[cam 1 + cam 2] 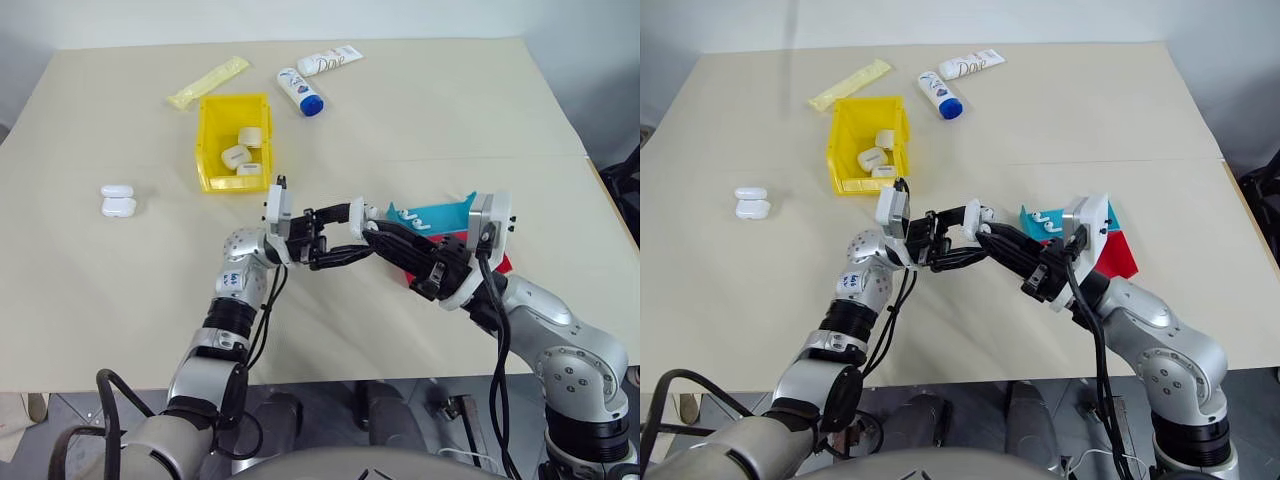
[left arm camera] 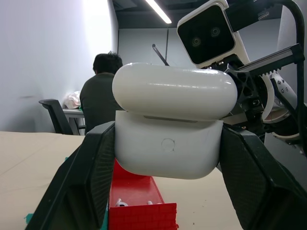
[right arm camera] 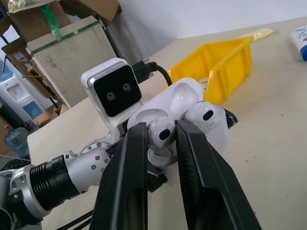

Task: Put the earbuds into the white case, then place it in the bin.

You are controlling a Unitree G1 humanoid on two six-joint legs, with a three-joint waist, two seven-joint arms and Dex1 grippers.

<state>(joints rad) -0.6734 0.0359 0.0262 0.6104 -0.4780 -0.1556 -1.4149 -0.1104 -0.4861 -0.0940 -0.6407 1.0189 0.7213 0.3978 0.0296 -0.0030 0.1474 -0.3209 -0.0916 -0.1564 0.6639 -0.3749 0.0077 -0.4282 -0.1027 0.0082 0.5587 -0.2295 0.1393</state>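
Two arms meet above the near middle of the table (image 1: 420, 110). The left gripper (image 1: 345, 240) points right and clamps the white case (image 2: 172, 124), lid raised, between its fingers. The right gripper (image 3: 160, 143) reaches left, its jaws pinching one of the earbuds (image 3: 161, 132) at the case's open top; a second earbud (image 3: 204, 115) already sits inside. The bin (image 1: 234, 140) stands farther back, holding other cases.

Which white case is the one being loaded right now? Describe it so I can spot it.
Start at the yellow bin and drop toward the near table edge, where the two arms meet. The white case sits clamped in the left tool; unlike the closed cases in the bin, its lid is open.
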